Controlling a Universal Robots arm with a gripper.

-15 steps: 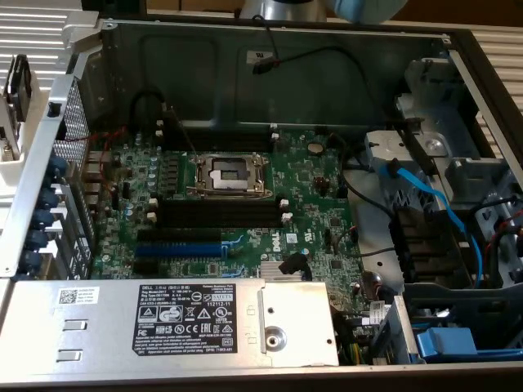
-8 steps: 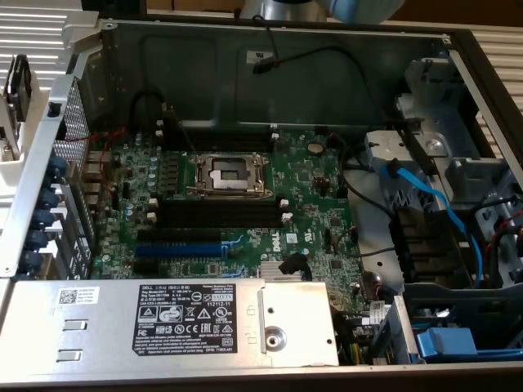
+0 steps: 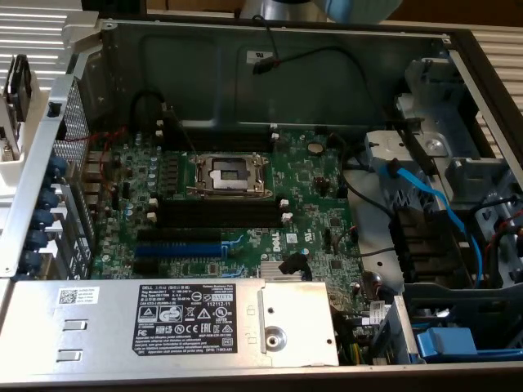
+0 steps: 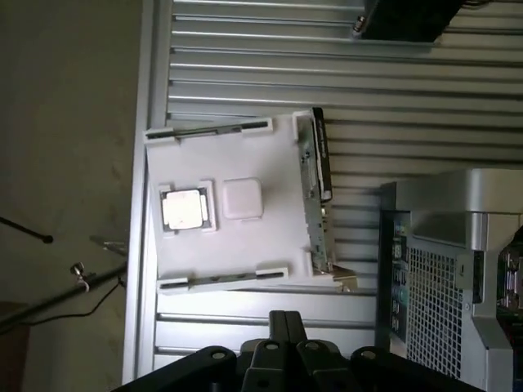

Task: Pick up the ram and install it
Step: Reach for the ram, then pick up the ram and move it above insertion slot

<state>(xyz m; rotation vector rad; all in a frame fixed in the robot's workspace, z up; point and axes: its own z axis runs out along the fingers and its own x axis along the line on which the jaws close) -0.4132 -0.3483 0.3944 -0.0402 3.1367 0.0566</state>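
The pincer [image 4: 286, 317] is matte black all over. Two narrow, flat-faced fingers [image 4: 277, 327] spring from a broad body, and its linkage shows as a row of rounded knuckles, each with a round pivot that catches a dull highlight. In the exterior view the arm [image 3: 274, 7] shows a smooth silver-grey metal tube and, just beside it, a glossy light-blue joint cap [image 3: 359, 8] with a rounded edge.

A workshop bench for computer assembly is indicated by an opened desktop case [image 3: 343, 57] with its motherboard [image 3: 315, 196] exposed, a ribbed metal worktop [image 4: 327, 73] beneath it and a white parts tray [image 4: 245, 147] laid beside it.
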